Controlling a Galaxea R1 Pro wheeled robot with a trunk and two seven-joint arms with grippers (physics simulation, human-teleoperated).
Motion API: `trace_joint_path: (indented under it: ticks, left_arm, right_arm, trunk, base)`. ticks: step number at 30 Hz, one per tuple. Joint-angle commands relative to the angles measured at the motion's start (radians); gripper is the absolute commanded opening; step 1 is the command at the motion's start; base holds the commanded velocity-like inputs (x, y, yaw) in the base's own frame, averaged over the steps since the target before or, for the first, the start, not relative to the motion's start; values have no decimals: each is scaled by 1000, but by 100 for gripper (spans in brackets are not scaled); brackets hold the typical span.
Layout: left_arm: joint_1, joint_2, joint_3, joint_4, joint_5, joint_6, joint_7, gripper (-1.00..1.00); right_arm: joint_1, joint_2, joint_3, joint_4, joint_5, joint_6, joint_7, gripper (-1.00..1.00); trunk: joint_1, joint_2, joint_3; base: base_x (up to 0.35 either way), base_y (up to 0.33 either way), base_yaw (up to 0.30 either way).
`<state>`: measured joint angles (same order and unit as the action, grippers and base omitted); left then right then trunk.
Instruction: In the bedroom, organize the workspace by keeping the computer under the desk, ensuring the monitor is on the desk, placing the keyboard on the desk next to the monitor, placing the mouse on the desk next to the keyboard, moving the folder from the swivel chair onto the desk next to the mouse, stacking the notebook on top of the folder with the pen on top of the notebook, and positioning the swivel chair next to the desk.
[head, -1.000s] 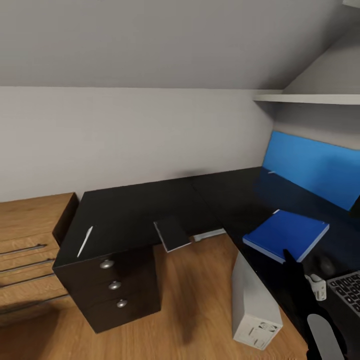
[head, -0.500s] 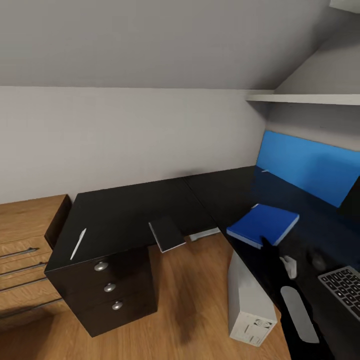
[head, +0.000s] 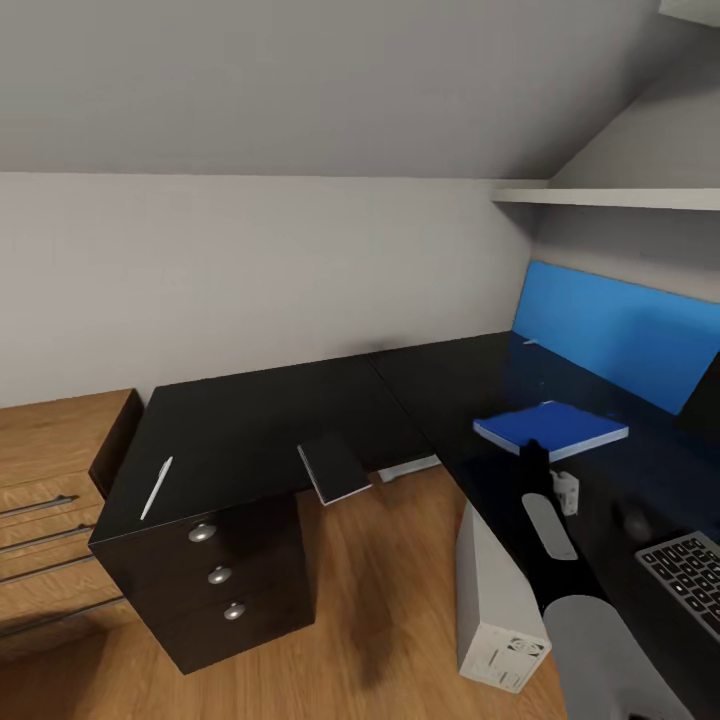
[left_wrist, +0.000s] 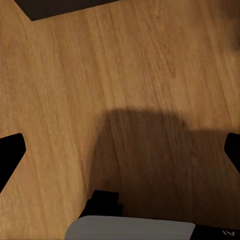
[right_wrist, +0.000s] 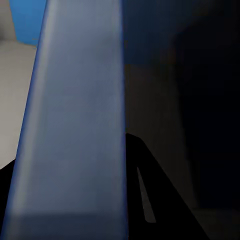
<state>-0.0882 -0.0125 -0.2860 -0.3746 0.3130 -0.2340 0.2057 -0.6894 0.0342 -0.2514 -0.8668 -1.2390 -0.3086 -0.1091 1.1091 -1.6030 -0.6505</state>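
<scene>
Head view: I have the right gripper (head: 536, 452) at right of centre, reaching out over the desk (head: 260, 420); it looks pinched on the near edge of the folder (head: 550, 427), which sits level just above the black top, in front of the blue back panel (head: 620, 340); in the right wrist view the folder (right_wrist: 75, 120) runs as a broad pale-blue band between the fingers, so I read it as clamped; left gripper (left_wrist: 120, 150) in its wrist view hangs over the wood floor (left_wrist: 125, 75), fingertips spread wide at both frame edges, nothing between them; notebook (head: 334, 468) lies at centre frame, overhanging the desk's front edge; pen (head: 156, 487) lies at left on the top, above the drawer unit (head: 215, 575); keyboard (head: 692, 580) corner at lower right on the desk; computer (head: 495, 605) stands on the floor at lower centre-right, against the desk edge; wooden dresser (head: 50, 480) at far left; white shelf (head: 600, 197) at upper right
</scene>
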Motion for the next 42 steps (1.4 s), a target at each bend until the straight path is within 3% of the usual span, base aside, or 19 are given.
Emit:
trace_joint_path:
  ticks: [1,12,16,28,42]
  left_arm:
    - [-1,1,-9,0,6,-4,7,100]
    - [-1,-1,-9,0,9,-4,8,100]
    - [1,-21,0,-23,8,-26,12,100]
    - [1,-22,2,-88,8,-57,12,100]
    - [1,-22,2,-120,8,-57,12,100]
  right_arm:
    - [-1,1,-1,3,-7,-6,-3,-100]
    - [1,-2,-14,19,-47,-21,0,-100]
    - [23,14,-37,25,-62,-27,1,-100]
    - [78,2,-51,4,76,-26,3,-100]
    - [79,2,-57,-7,209,-25,2,-100]
  trunk:
    - [0,0,-1]
    - [0,0,-1]
    - [0,0,-1]
    - [0,0,-1]
    - [0,0,-1]
  base:
    - [0,0,0]
    - [0,0,0]
    - [0,0,0]
    - [0,0,0]
    - [0,0,0]
